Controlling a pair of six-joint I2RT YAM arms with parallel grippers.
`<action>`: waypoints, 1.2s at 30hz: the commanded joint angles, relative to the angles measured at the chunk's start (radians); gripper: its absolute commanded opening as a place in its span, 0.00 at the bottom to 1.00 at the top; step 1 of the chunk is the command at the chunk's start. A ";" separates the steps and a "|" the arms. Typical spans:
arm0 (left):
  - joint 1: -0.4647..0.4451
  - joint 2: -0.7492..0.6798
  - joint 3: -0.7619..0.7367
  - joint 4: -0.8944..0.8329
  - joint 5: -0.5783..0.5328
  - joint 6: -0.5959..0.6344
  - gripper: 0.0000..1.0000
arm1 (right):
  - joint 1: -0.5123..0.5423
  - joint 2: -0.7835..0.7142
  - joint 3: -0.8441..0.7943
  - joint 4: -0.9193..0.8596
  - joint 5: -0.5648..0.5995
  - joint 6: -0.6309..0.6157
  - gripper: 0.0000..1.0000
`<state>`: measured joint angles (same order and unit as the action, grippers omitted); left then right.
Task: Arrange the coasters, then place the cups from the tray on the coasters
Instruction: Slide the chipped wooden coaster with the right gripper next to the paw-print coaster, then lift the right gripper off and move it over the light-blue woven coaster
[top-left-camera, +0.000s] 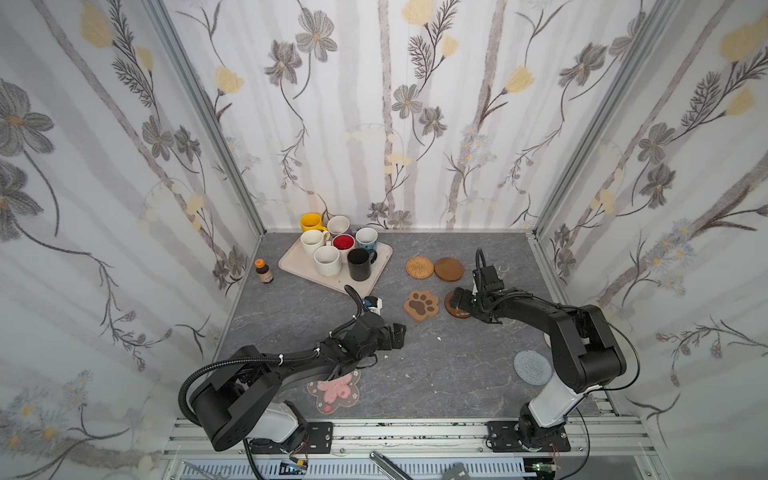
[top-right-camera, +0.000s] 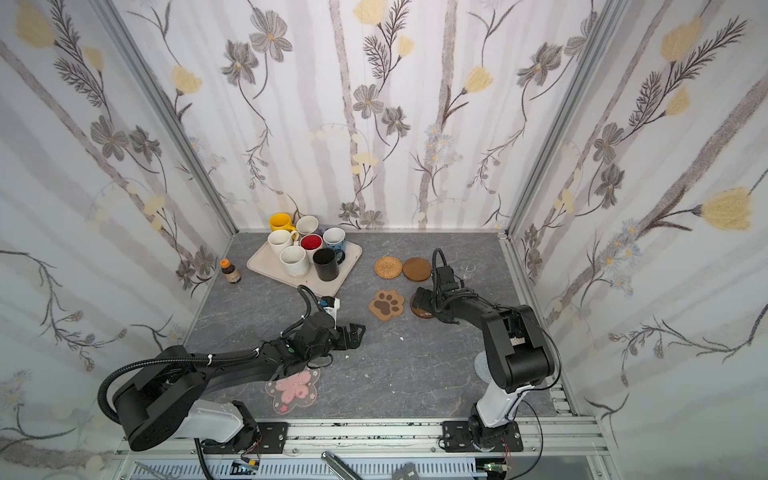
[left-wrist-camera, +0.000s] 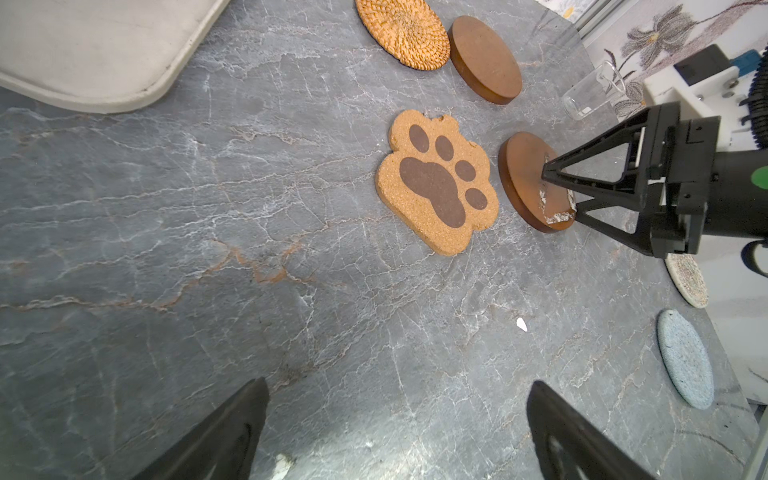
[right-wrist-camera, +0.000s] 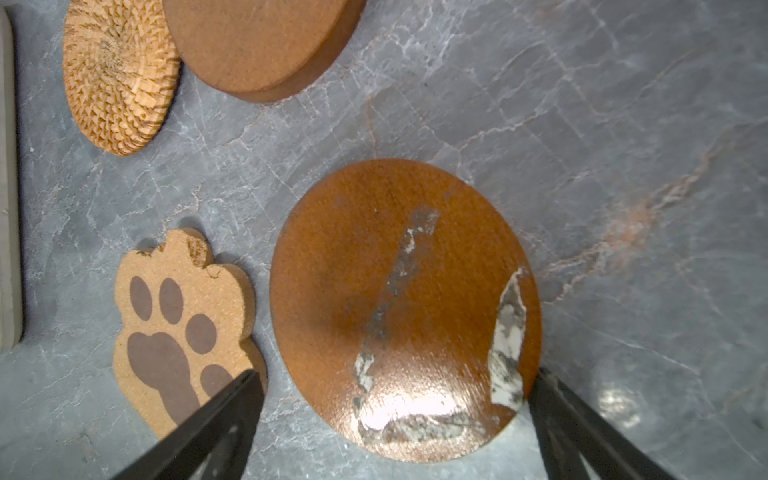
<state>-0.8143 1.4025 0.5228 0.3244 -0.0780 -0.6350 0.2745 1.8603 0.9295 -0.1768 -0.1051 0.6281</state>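
Several cups (top-left-camera: 327, 260) stand on the beige tray (top-left-camera: 297, 266) at the back left. The rattan coaster (top-left-camera: 419, 266) and a brown wooden round (top-left-camera: 449, 269) lie side by side. In front of them are the paw-print coaster (top-left-camera: 421, 305) and a second, scuffed wooden round (right-wrist-camera: 399, 291). My right gripper (right-wrist-camera: 397, 374) hovers open over that scuffed round, one finger on each side of it, gripping nothing. My left gripper (left-wrist-camera: 399, 384) is open over bare tabletop. The pink blossom coaster (top-left-camera: 334, 390) lies under the left arm. The grey-blue knitted coaster (top-left-camera: 532, 368) and a beige braided one (left-wrist-camera: 688, 279) lie by the right arm.
An orange-capped brown bottle (top-left-camera: 264, 271) stands left of the tray near the left wall. A small clear glass (left-wrist-camera: 592, 91) stands at the back right behind my right gripper. Floral walls close in three sides. White flecks dot the grey marbled tabletop (top-left-camera: 436, 374).
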 joint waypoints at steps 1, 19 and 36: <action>0.002 0.006 0.008 0.013 -0.003 0.002 1.00 | 0.000 0.013 0.015 0.060 -0.032 0.025 1.00; 0.002 0.086 0.090 0.013 0.029 0.035 1.00 | -0.035 -0.177 -0.062 -0.022 0.046 -0.001 1.00; -0.086 0.171 0.136 0.063 0.030 0.020 1.00 | -0.364 -0.646 -0.442 -0.229 0.166 0.055 1.00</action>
<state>-0.8963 1.5715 0.6624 0.3473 -0.0441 -0.6048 -0.0704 1.2343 0.5068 -0.3805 0.0280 0.6468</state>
